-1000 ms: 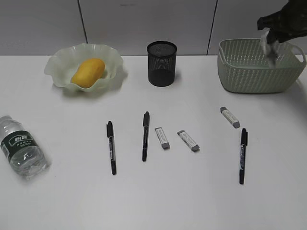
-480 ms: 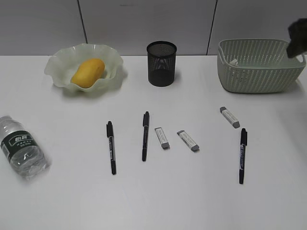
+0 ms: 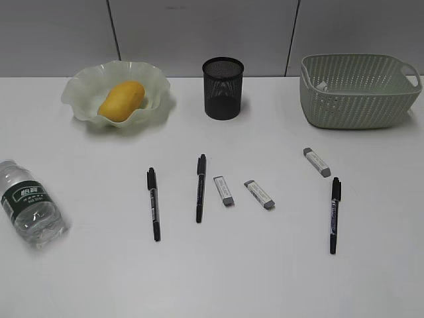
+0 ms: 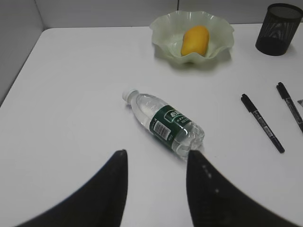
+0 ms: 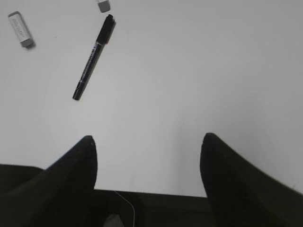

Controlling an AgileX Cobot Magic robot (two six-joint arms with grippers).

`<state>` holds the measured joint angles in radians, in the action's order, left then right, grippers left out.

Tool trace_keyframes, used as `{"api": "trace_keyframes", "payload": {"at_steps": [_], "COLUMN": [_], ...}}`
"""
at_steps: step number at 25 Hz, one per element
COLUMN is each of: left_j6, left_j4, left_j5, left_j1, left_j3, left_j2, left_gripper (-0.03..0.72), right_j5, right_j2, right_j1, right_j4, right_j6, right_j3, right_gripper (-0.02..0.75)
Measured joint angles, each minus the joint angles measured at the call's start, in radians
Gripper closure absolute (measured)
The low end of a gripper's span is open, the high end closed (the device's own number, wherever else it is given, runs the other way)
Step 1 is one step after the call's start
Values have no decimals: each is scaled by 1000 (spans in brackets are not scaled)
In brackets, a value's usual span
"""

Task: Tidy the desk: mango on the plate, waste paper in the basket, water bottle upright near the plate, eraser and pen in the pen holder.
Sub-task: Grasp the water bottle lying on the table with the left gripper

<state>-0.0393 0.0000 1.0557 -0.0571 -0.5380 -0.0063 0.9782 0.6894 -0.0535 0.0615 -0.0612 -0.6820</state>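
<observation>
The mango (image 3: 121, 100) lies in the wavy green plate (image 3: 86, 83). The waste paper (image 3: 322, 86) shows as a white wad inside the latticed basket (image 3: 358, 93). The water bottle (image 3: 30, 204) lies on its side on the left part of the desk. Three pens (image 3: 154, 203) (image 3: 200, 187) (image 3: 334, 214) and three erasers (image 3: 224, 190) (image 3: 259, 194) (image 3: 317, 162) lie on the desk in front of the black mesh pen holder (image 3: 223, 87). My left gripper (image 4: 158, 156) is open and empty just short of the bottle (image 4: 165, 124). My right gripper (image 5: 147, 142) is open and empty above bare desk, with a pen (image 5: 93, 56) beyond it. Neither gripper shows in the exterior view.
The left wrist view also shows the plate (image 4: 163, 33) with the mango (image 4: 195, 40), the pen holder (image 4: 279, 29) and two pens (image 4: 262, 128) (image 4: 291, 106). The right wrist view shows two erasers (image 5: 21, 29) (image 5: 103, 5) at its top left.
My right gripper was over the basket with the white wad, then drew off to the right and out of the exterior view. The wad now lies in the basket.
</observation>
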Motion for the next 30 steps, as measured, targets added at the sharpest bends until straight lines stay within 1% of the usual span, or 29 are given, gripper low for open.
{"api": "trace_keyframes", "payload": {"at_steps": [4,9,12,16,19,21,23,25,27,30], "left_j6": [0,0,0,0,-44,-100,-129,-149,-159,-213], "left_j4": [0,0,-7,-24,-71,-110,-135,-158,-188,-222], "left_j5": [0,0,-1,-8,-85,-164,-242,-303,-368,-420], "left_j1": [0,0,0,0,0,0,0,0,0,0], "left_j3": [0,0,0,-4,-27,-55,-87,-123,-154,-218], "left_j2": [0,14,65,175,332,484,645,855,1016,1228], "left_gripper": [379,375,337,245,218,214,195,150,80,29], "right_j5": [69,69,67,66,66,66,66,66,66,66], "right_j2": [-278,-572,-672,-695,-696,-696,-696,-696,-696,-696], "right_j1": [0,0,0,0,0,0,0,0,0,0], "right_j4": [17,20,20,20,20,20,20,20,20,20], "right_j6": [-44,-65,-67,-68,-68,-66,-62,-60,-57,-50], "right_j3": [67,151,168,171,171,171,171,171,171,171], "right_gripper": [202,202,203,214,230,242,251,257,263,267]}}
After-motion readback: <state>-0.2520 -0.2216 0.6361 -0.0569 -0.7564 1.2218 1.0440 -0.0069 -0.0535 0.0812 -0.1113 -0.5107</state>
